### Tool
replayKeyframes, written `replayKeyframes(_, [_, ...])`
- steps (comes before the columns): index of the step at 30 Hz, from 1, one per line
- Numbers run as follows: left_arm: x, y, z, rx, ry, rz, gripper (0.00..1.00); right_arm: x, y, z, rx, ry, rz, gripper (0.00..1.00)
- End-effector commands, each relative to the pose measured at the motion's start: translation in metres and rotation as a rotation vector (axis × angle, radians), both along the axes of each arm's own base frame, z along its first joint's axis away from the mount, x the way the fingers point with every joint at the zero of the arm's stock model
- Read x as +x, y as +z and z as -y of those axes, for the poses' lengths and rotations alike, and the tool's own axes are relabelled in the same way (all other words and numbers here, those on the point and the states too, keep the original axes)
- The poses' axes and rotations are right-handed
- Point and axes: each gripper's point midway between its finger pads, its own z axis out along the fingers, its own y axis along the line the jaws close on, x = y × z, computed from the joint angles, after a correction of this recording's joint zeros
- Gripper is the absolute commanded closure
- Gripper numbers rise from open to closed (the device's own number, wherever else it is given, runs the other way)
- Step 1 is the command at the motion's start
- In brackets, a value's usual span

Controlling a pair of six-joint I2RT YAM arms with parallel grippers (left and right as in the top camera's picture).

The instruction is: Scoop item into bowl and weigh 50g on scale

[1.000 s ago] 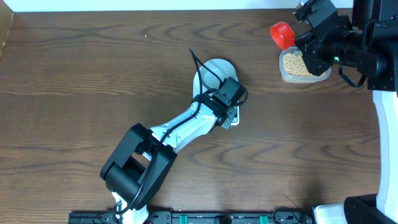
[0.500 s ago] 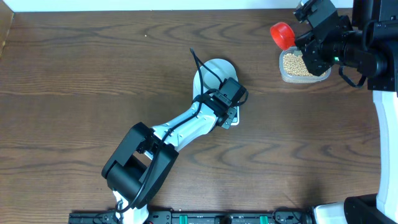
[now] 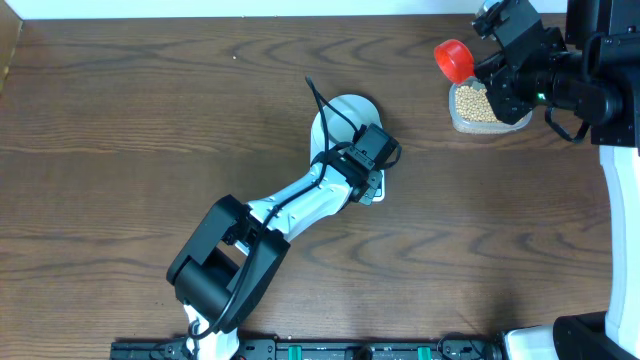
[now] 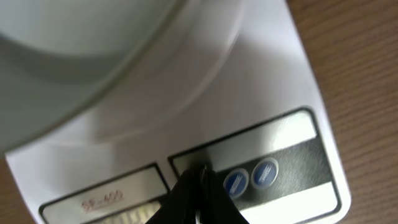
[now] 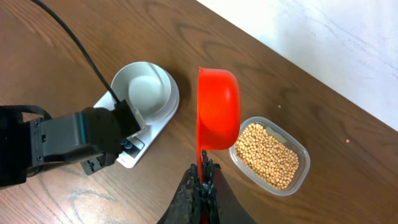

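The white scale (image 4: 267, 81) carries the pale bowl (image 4: 74, 50), which looks empty (image 5: 146, 87). My left gripper (image 4: 200, 177) is shut, its tip on the scale's front panel just left of two blue buttons (image 4: 236, 180). My right gripper (image 5: 204, 171) is shut on the handle of a red scoop (image 5: 217, 106). The scoop is held on edge beside a clear tub (image 5: 298, 144) of tan beans (image 5: 268, 154). In the overhead view the scoop (image 3: 454, 57) hangs at the tub's (image 3: 520, 120) far left corner.
The left arm (image 3: 290, 205) stretches diagonally from the front edge to the scale (image 3: 378, 194), covering most of it. The right arm's body (image 3: 560, 80) hangs over the tub's right side. A black cable (image 3: 322, 100) arcs over the bowl (image 3: 350, 108).
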Motion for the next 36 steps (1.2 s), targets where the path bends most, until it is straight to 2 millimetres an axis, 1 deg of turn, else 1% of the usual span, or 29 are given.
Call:
replayKeyframes(1, [-0.021, -0.041, -0.015, 0.084, 0.006, -0.103, 0.93, -0.001, 0.006, -0.001, -0.007, 0.01, 0.018, 0.99])
replayKeyframes(5, [-0.027, -0.038, -0.01, 0.089, -0.013, -0.105, 0.93, -0.002, 0.005, -0.001, -0.008, 0.01, 0.015, 0.99])
replayKeyframes(7, [-0.026, -0.025, -0.005, 0.067, -0.021, -0.079, 0.93, -0.002, 0.005, -0.001, -0.008, 0.01, 0.013, 0.99])
replayKeyframes(8, [-0.024, -0.015, -0.002, 0.052, -0.023, -0.057, 0.93, -0.002, 0.005, -0.001, -0.008, 0.011, 0.013, 0.99])
replayKeyframes(10, [-0.017, 0.012, 0.001, 0.017, -0.018, 0.005, 0.93, -0.002, 0.005, -0.001, -0.008, 0.011, 0.014, 0.99])
replayKeyframes(12, [-0.007, 0.048, -0.002, -0.006, 0.003, 0.099, 0.93, -0.002, 0.005, -0.001, -0.008, 0.011, 0.014, 0.99])
replayKeyframes(14, [-0.001, 0.076, -0.007, -0.018, 0.025, 0.178, 0.93, -0.002, 0.005, -0.001, -0.008, 0.011, 0.014, 0.99])
replayKeyframes(16, [0.001, 0.095, -0.009, -0.035, 0.036, 0.221, 0.93, -0.002, 0.005, -0.001, -0.008, 0.011, 0.014, 0.99])
replayKeyframes(17, [0.001, 0.099, -0.01, -0.041, 0.036, 0.227, 0.93, -0.002, 0.005, -0.001, -0.008, 0.01, 0.014, 0.99])
replayKeyframes(19, [0.0, 0.099, -0.01, -0.041, 0.036, 0.225, 0.93, -0.002, 0.005, -0.001, -0.007, 0.011, 0.016, 0.99])
replayKeyframes(20, [0.0, 0.095, -0.01, -0.034, 0.036, 0.217, 0.93, -0.002, 0.005, -0.001, -0.007, 0.011, 0.016, 0.99])
replayKeyframes(25, [-0.008, 0.062, -0.007, -0.009, 0.018, 0.122, 0.93, -0.002, 0.005, -0.001, -0.008, 0.01, 0.014, 0.99])
replayKeyframes(27, [-0.01, 0.048, -0.007, -0.005, 0.043, 0.087, 0.93, -0.002, 0.004, -0.001, -0.008, 0.011, 0.012, 0.99])
replayKeyframes(32, [-0.013, 0.022, -0.009, 0.019, 0.091, 0.038, 0.93, -0.002, 0.004, -0.001, -0.008, 0.011, 0.012, 0.99])
replayKeyframes(36, [-0.013, 0.007, -0.009, 0.035, 0.093, 0.02, 0.93, -0.002, 0.004, -0.001, -0.008, 0.011, 0.011, 0.99])
